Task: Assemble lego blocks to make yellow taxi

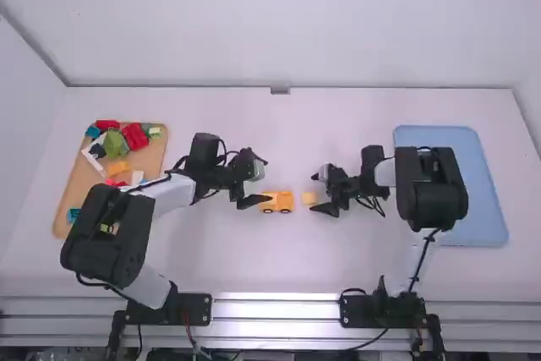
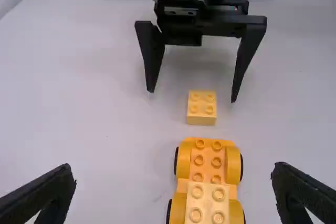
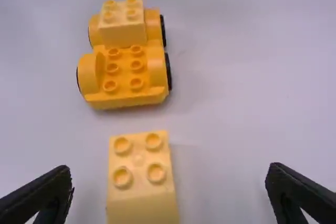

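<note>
Your left gripper (image 2: 173, 167) and right gripper (image 3: 170, 168) stand wide open, empty; midway between the side edges of the table (image 1: 279, 268), your wheeled base (image 3: 124, 74) carries one yellow brick (image 3: 123, 31), leaving at least the loose brick (image 3: 142, 203) to fit.

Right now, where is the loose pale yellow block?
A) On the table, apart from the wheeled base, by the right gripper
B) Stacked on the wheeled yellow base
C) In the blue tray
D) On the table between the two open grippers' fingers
A: the loose block sits on the table, a gap separating it from the wheeled base, near the right gripper.
</note>
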Robot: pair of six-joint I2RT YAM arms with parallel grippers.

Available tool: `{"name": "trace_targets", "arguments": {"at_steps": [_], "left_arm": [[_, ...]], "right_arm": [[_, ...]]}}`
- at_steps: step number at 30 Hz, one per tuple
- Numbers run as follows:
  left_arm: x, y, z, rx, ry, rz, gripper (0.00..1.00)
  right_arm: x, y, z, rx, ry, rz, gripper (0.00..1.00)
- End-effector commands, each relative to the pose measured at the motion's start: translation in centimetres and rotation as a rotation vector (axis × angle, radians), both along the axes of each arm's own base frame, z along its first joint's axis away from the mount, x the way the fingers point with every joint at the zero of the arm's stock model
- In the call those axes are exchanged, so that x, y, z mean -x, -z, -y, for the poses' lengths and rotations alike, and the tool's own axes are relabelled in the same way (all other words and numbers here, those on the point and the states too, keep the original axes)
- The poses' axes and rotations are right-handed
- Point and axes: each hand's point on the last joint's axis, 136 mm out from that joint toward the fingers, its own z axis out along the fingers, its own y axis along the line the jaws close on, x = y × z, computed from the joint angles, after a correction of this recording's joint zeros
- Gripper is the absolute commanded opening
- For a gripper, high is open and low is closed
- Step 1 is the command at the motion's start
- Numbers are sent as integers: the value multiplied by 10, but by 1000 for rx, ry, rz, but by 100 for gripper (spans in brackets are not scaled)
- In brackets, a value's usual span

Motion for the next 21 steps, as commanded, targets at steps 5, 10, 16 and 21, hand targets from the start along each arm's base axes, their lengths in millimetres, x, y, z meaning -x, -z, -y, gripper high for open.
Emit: {"name": "trace_targets", "arguments": {"at_steps": [5,10,16,21], "left_arm": [[1,-3,3,30,5,-14,99],[-3,-7,4,52,-22,-39,99],[1,-11,7,75,4,-42,99],[2,-11,7,76,5,-45,99]], "right_arm": [[0,0,-4,-24,-41,49,77],[3,7,-1,13,-39,43,75],[12,12,-5,-7,-48,77,72],[6,16,-1,3,26,25,73]]}}
